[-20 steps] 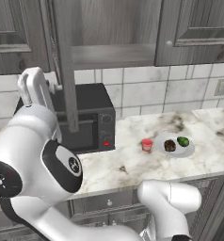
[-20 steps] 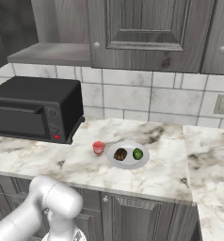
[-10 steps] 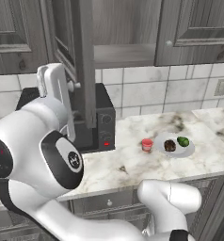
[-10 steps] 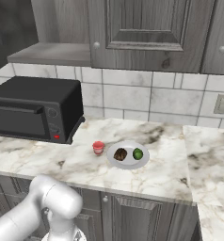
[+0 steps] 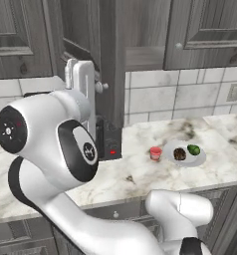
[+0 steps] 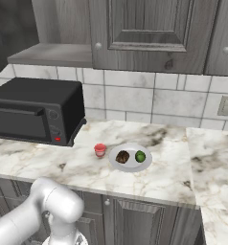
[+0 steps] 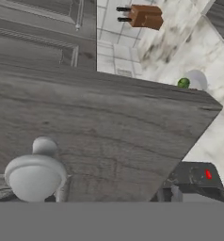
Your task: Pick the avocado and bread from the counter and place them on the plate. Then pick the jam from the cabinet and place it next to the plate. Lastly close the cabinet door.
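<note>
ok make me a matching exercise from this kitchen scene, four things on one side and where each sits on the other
Things:
1. dark green glossy avocado
2. small pink jam jar with red-pink lid
3. black microwave oven
4. grey wood-grain cabinet door

Places:
A. on the marble counter just left of the plate
B. swung open over the counter
C. at the counter's left end
D. on the round white plate beside the dark brown bread

Pairs: 1-D, 2-A, 3-C, 4-B

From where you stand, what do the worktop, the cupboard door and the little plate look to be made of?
The counter looks like polished marble: white with beige-brown veins.

The cabinet door looks like grey-stained wood or a wood-look laminate: streaky grain runs along it, with a matte finish. Its round knob seems pale metal or plastic.

The plate looks like plain white ceramic, though the rendering leaves that open.
</note>
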